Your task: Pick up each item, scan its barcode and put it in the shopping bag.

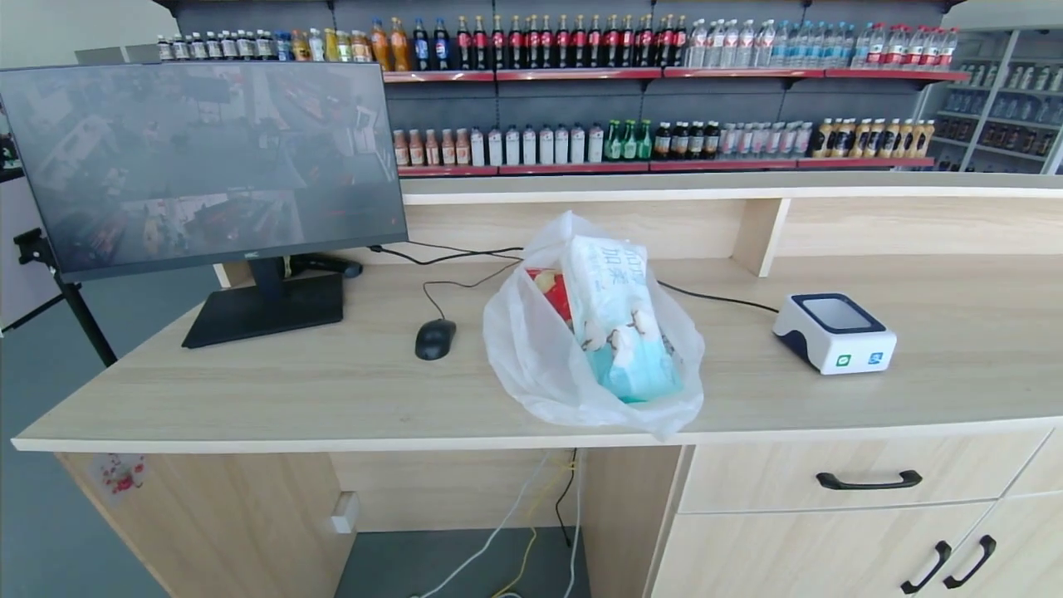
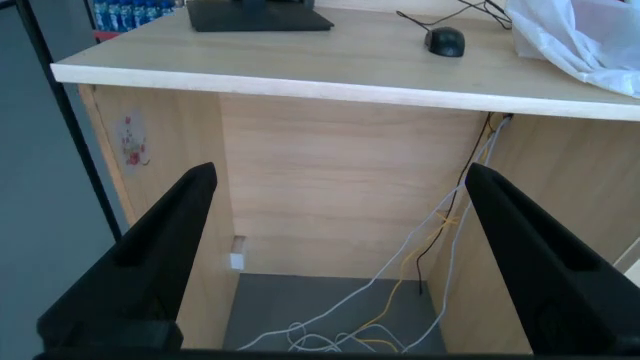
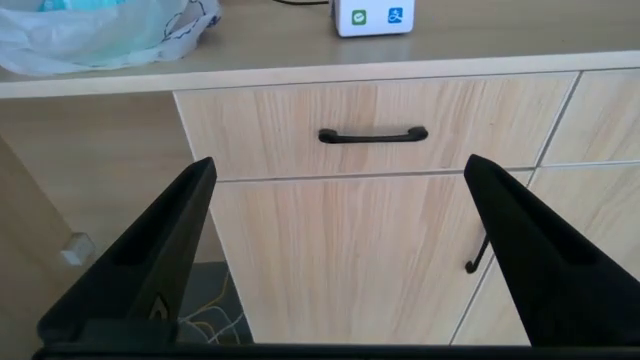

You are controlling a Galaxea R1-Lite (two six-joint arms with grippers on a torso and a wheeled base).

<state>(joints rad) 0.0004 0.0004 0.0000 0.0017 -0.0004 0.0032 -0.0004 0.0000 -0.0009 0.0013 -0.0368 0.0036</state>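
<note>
One white shopping bag (image 1: 519, 353) sits mid-tabletop near the front edge. Two items show inside it: a pale blue-and-white tissue pack (image 1: 619, 332) and a red packet (image 1: 555, 292) behind it. One white scanner (image 1: 835, 332) stands apart on its right, and one black mouse (image 1: 434, 338) lies near its left. One monitor (image 1: 199, 162) stands further left. The tabletop (image 1: 249, 390) is pale wood-grain, with three black handles (image 1: 869, 480) on the cabinet fronts below. Two rows of bottle shelves (image 1: 664, 73) line the back wall. The left pincer (image 2: 340, 172) is spread wide and empty, facing the cabled recess under the tabletop. The right pincer (image 3: 340, 165) is equally wide and empty, facing a drawer front.
</note>
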